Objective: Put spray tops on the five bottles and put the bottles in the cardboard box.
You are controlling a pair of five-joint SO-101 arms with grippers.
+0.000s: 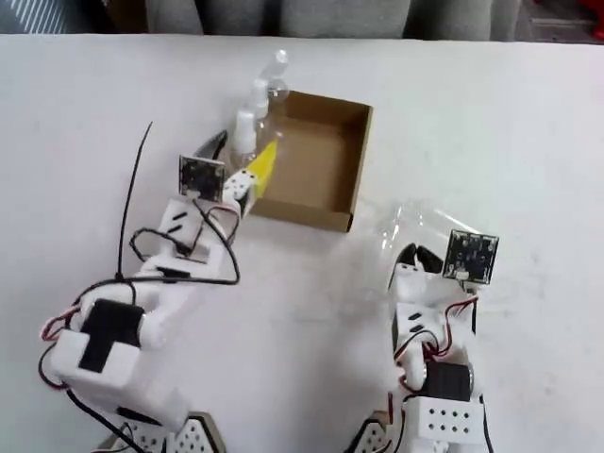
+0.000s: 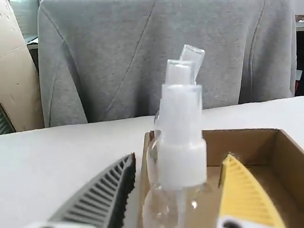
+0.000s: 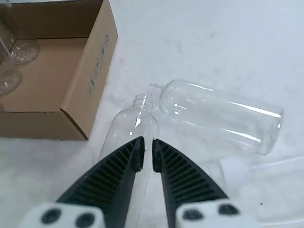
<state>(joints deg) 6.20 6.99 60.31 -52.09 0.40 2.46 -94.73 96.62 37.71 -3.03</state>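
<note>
White tabletop point(image 1: 528, 113) carries both arms, their bases at its near edge. Closest in, the right gripper point(image 3: 147, 145) point(image 1: 411, 257) has its black ribbed fingers point(image 3: 114, 175) drawn almost together, with only a thin slit between them and nothing held. Its tips hang over a clear plastic bottle without a top point(image 3: 127, 127), which lies on its side with the open neck toward the box. Just beside it lies a second topless clear bottle point(image 3: 218, 116), also on its side, the two necks close together (both are well apart from the left arm). Beyond them stands the open brown cardboard box point(image 3: 90, 71) point(image 1: 316, 156). Along the box wall on the left arm's side, three clear bottles with white spray tops point(image 1: 260, 102) stand in a row. The left gripper point(image 2: 181, 159) point(image 1: 245, 151) is spread around the nearest capped bottle point(image 2: 176, 183), grey finger point(image 2: 109, 194) on one side and yellow finger point(image 2: 242, 194) on the other, a sliver of space showing at each. Whether that bottle's base is inside the box I cannot tell. Farthest back is a grey upholstered chair back point(image 2: 142, 57).
</note>
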